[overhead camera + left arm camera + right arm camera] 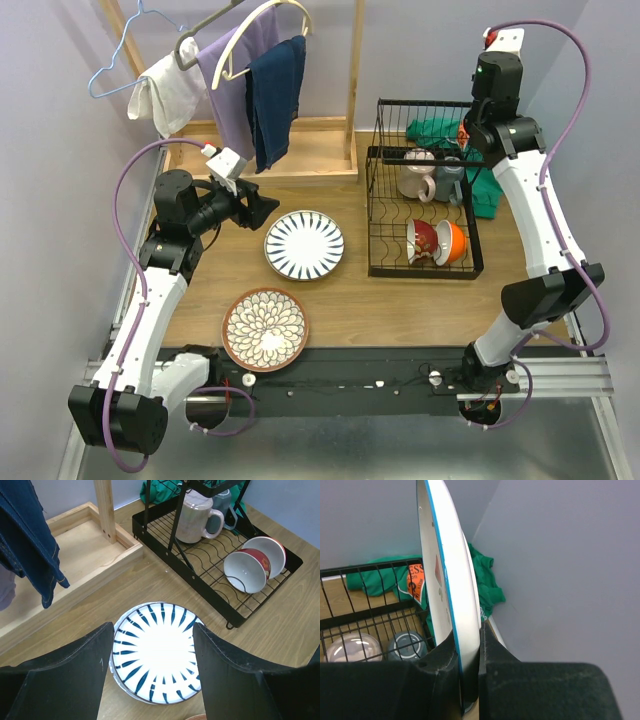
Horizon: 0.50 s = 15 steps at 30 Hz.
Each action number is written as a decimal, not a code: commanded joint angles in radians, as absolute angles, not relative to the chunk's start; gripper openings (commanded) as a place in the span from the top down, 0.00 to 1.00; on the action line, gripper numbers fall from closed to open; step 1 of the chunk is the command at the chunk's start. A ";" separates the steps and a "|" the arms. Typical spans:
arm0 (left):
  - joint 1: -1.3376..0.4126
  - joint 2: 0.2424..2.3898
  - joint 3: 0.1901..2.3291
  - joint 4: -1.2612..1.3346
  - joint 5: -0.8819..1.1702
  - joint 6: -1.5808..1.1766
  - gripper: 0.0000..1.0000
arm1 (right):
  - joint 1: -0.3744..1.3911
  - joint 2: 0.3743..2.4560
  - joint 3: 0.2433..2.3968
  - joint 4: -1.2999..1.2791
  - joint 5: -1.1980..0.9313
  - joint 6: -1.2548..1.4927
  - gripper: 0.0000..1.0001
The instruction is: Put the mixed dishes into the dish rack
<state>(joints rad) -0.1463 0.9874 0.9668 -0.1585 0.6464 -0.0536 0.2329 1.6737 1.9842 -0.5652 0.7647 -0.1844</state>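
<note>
Above the far right corner of the dish rack [371,215], at about 1 o'clock of it in the top view, the white plate [447,570] is held clear of the table [400,310]. The right gripper [468,647] has its fingers pressed together on the lower rim only, one on each face. The plate stands edge-on to the wrist camera, teal-edged, most of it unsupported; the top view does not show it clearly. Judged risk one: so small a bite may let the plate pivot or slip when the arm tilts or descends. Risk two: the wall [560,580] is close at 3 o'clock and the rack's upper wires close at 9 o'clock, so a swing either way could knock the rim. Inside the rack, the pale mug [415,178] sits at the far end, and the red bowl [424,240] and orange bowl [453,242] sit at the near end. A plate lowered off the curved slots could strike these. At 9 o'clock of the rack the blue-striped plate [157,652] lies flat on the table. The left gripper [152,630] hangs over it, fingers spread wide and empty. A flat plate offers little edge, so closing fingers may push it toward the petal-patterned plate [265,328] at its 7 o'clock. Both arms converging on the rack could also foul each other.
</note>
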 commanded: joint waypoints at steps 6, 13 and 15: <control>-0.146 1.003 0.954 -0.118 0.667 -0.071 0.27 | 0.218 1.660 1.987 -0.511 0.669 -0.179 0.99; -0.140 1.032 0.956 -0.095 0.678 -0.092 0.27 | 0.219 1.670 1.960 -0.523 0.646 -0.175 1.00; -0.138 1.037 0.957 -0.094 0.680 -0.095 0.27 | 0.219 1.677 1.956 -0.531 0.644 -0.175 0.99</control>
